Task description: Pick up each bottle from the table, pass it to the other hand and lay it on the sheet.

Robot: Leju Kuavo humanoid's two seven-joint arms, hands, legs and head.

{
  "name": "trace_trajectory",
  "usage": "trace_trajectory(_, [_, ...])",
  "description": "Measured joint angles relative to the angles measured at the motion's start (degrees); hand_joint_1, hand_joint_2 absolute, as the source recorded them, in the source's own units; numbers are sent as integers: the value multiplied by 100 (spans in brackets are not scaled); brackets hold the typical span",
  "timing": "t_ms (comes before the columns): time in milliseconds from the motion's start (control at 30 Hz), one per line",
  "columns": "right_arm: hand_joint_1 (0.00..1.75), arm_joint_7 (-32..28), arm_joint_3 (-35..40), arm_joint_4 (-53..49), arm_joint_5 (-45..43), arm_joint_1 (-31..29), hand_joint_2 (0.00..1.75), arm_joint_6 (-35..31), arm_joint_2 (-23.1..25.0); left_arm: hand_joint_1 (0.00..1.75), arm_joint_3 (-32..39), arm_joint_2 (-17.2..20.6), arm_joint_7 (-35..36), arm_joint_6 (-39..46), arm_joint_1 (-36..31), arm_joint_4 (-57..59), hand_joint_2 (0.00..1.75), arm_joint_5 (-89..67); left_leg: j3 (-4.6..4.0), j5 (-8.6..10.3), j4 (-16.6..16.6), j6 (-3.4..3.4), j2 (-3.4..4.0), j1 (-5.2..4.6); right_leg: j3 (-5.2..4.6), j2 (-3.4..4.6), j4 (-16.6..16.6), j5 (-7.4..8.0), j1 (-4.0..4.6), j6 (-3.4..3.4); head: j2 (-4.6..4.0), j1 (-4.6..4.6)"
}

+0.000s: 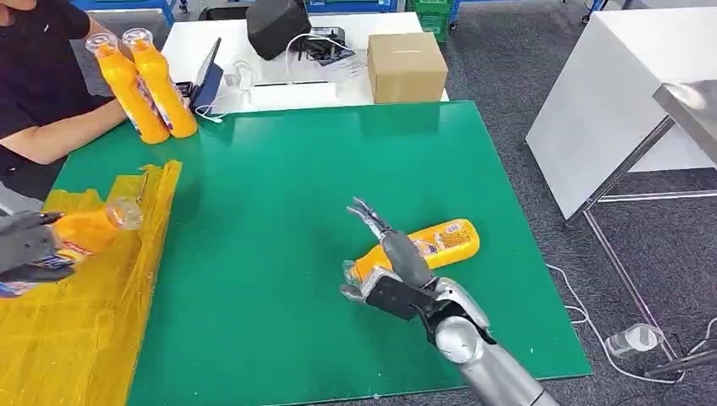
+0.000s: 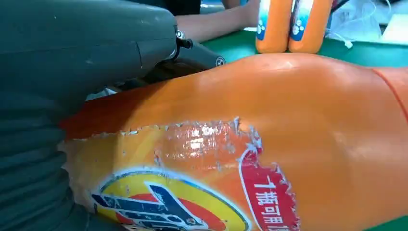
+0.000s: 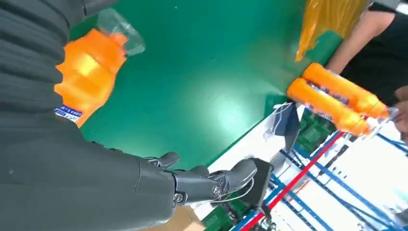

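Orange, glossy plastic bottle (image 1: 423, 247) lying at 5 o'clock on the table (image 1: 279, 178) looks light, rigid, slippery, so my right hand (image 1: 391, 271), fingers spread and empty over its neck, should grip mid-body, while my left hand (image 1: 25, 247) holds another bottle (image 1: 89, 230) over the sheet (image 1: 84, 338).

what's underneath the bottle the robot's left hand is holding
The yellow sheet lies below the bottle in the left hand. The hand covers the bottle's base, but the bottle is held in the air, clear of the sheet.
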Motion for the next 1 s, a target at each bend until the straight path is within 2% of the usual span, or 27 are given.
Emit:
trace_trajectory(200, [0,-31,11,-31,-109,-46,175,100,-59,175,-710,1091,172,-760,109,-809,175,1399,-2,0,-1,0,2,1,-1,1,3,0,1,0,0,2])
trace_trajectory(333, [0,4,44,-31,-230,-120,175,116,-74,175,-987,1734,343,-659,553,-1693,175,2220,-2,0,-1,0,0,-5,0,-1,1,-1,-3,0,0,0])
trace_trajectory(400, [0,24,59,-31,-258,-147,175,118,-81,175,-1051,1840,347,-539,730,-1921,175,2249,-2,0,-1,0,-16,-7,2,-11,1,-1,-5,0,0,0])
trace_trajectory(600, [0,39,101,-31,-271,-175,175,120,-89,175,-1283,1964,330,-450,999,-2308,175,2207,-2,4,-1,-5,-21,-6,6,-13,1,0,-5,0,0,0])
trace_trajectory(767, [0,50,142,-31,-293,-197,175,122,-89,175,-1470,1886,160,-300,1000,-2334,175,1845,-1,4,-1,-5,-22,-6,5,-13,1,0,-6,0,0,2])
trace_trajectory(833, [0,55,155,-31,-306,-224,175,125,-89,175,-1563,1767,65,-113,1001,-2290,175,1603,-1,4,-1,-5,-23,-7,6,-13,1,0,-6,0,0,0])
trace_trajectory(1000, [0,83,216,-28,-315,-305,175,140,-44,175,-1698,1179,-282,479,1225,-1823,175,966,-2,4,-2,-5,-18,-8,5,-12,2,0,-7,0,0,2])
